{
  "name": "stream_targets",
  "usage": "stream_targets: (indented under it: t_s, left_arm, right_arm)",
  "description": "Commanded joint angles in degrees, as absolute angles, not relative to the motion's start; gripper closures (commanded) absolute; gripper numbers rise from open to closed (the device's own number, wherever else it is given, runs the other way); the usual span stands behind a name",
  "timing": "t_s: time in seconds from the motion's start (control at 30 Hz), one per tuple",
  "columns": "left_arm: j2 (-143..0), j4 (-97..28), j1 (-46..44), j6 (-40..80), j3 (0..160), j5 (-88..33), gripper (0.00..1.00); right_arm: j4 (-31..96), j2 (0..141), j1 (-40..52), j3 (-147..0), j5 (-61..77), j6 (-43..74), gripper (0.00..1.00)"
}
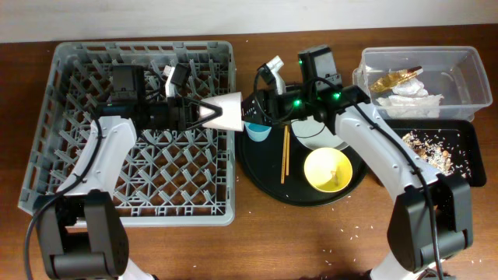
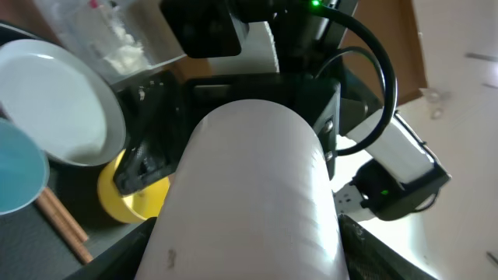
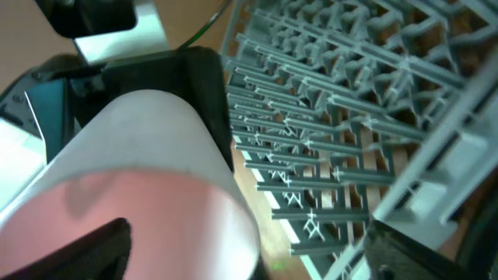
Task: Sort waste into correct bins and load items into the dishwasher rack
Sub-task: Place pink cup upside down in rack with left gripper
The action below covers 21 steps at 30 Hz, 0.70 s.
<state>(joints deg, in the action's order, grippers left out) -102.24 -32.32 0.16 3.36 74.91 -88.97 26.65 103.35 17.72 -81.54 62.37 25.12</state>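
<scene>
Overhead: mounted above counter (image 1: 311, 241), aimed straight down, distant. Takes in whole dishwasher rack (image 1: 171, 175) at left of frame, clear tub (image 1: 476, 74) at upper right, white cup (image 1: 226, 110) near centre.

Left wrist: very near the white cup (image 2: 249, 194) at centre of frame. Aimed along it toward plate (image 2: 54, 101), yellow bowl (image 2: 117, 194) and light blue cup (image 2: 15, 175) at left edge.

Right wrist: equally near, aimed the opposite way. Same white cup (image 3: 140, 187) at lower left, dishwasher rack (image 3: 334, 117) across upper right.

Shared by all three: white cup. Overhead and left wrist: plate (image 1: 315, 142), yellow bowl (image 1: 327, 169). Overhead and right wrist: dishwasher rack.
</scene>
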Motion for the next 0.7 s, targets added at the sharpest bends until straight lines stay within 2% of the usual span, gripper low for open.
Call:
stream_targets:
  t_s: [0.0,0.07,0.17,0.2,0.23,0.33,0.53,0.67]
  left_arm:
    - [-101.6,-32.2,0.9,7.2,77.8,-77.5,0.5]
    - [-100.6,-34.0,0.7,8.3,79.7,-68.2,0.49]
    - [-99.3,-47.0,-1.3,6.5,87.1,-45.9,0.49]
    - [-99.2,-50.7,-2.1,6.0,89.2,-40.4,0.49]
    - [-99.2,-57.3,-3.9,5.9,93.1,-29.0,0.49]
    - [-99.2,-65.8,-7.9,5.9,98.1,-13.5,0.49]
    - [-99.6,-83.3,-15.6,8.5,98.1,-0.7,0.49]
    - [-99.6,-85.5,-16.7,17.7,94.6,4.5,0.49]
  right_arm:
    - [32.2,103.2,11.8,-81.7,59.1,20.3,0.02]
    - [38.5,102.3,8.4,-81.8,53.2,16.8,0.02]
    - [54.4,100.0,2.4,-85.5,37.6,9.8,0.01]
    - [57.4,99.5,1.6,-86.9,34.0,9.1,0.02]
    - [62.5,98.3,0.9,-90.1,25.5,9.0,0.02]
    - [68.3,96.8,0.8,-95.9,15.2,9.0,0.01]
    - [69.1,96.8,0.7,-97.3,14.8,9.0,0.01]
    - [70.1,96.8,0.7,-97.3,14.8,9.0,0.0]
